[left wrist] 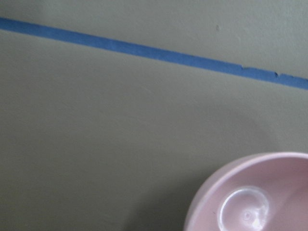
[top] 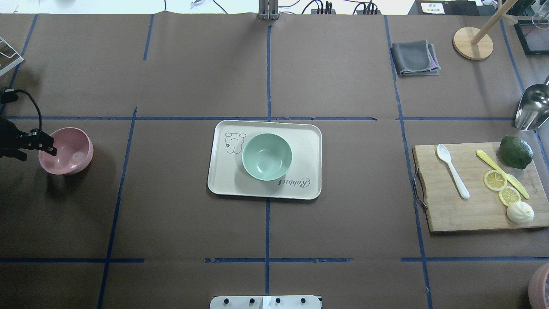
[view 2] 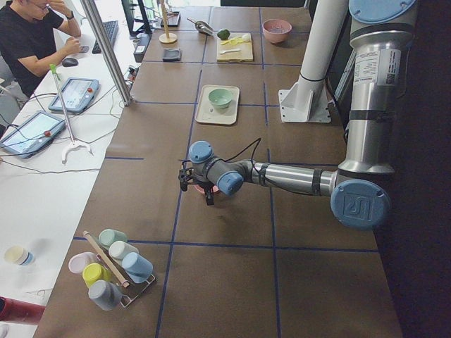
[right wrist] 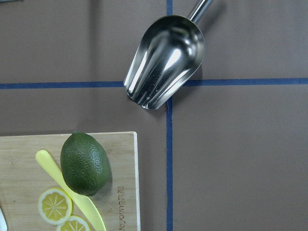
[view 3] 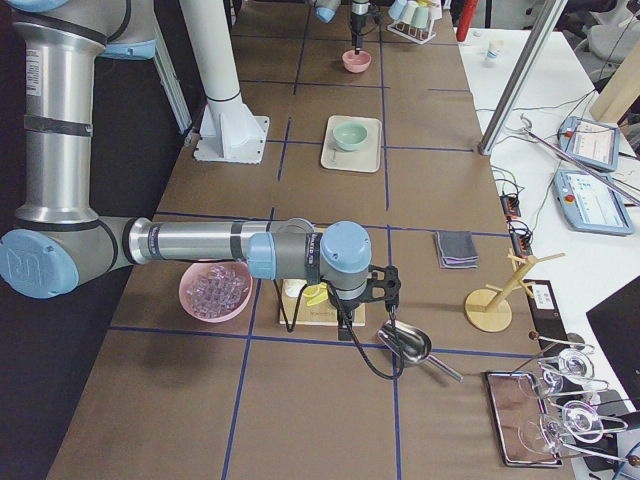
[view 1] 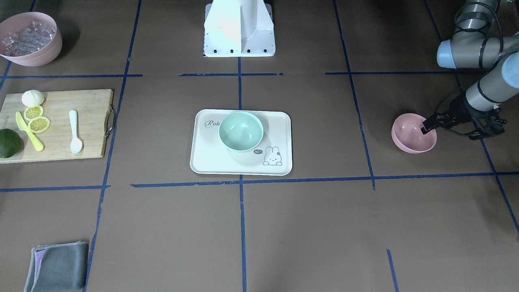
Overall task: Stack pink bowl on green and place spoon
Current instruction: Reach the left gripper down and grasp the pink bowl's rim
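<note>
The left gripper (view 1: 425, 126) sits at the rim of the pink bowl (view 1: 409, 140), one finger inside and the other outside the wall on the side toward its own arm. It looks wide open around that rim, though the tips are small in the fixed views and do not appear in the left wrist view. That view shows only part of the bowl's rim and glossy inside over the brown bench (view 1: 324, 227) and a blue tape line. The bowl is upright at the gripper. Well apart from this gripper, toward the middle of the bench, a cream tray (view 1: 211, 162) with a rabbit drawing carries the green bowl (view 1: 241, 130), upright and with nothing in it. Farther still from the left gripper, at the other end of the bench, a wooden cutting board (view 1: 91, 121) holds the spoon (view 1: 74, 132), lying flat on bare wood with its scoop toward the operators' side. Beyond the spoon on the same board lie a yellow knife (view 1: 29, 137), two lemon slices (view 1: 37, 119) and a dark green fruit (view 1: 8, 142). The right gripper (view 3: 388, 300) hangs over that far end, just off the board's corner by the fruit, and it is wide open. Directly under it, in its wrist view, lies a metal scoop (right wrist: 166, 60) on the bench, with the fruit and knife just beside on the board.
</note>
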